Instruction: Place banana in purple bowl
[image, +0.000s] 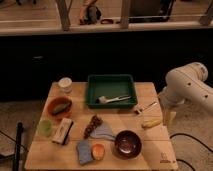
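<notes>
The banana (151, 123) is small and pale yellow and lies on the wooden table (75, 160) near its right edge. The purple bowl (127, 143) stands at the front right of the table, just in front and to the left of the banana. It looks empty. My white arm comes in from the right, and the gripper (169, 118) hangs at the table's right edge, just right of the banana. I cannot see any contact between them.
A green tray (111, 82) at the back centre holds a utensil (114, 99). Another utensil (145, 107) lies behind the banana. An orange-red bowl (59, 107), white cup (65, 84) and green cup (45, 127) stand on the left. An orange fruit (98, 151) and cloths lie at the front.
</notes>
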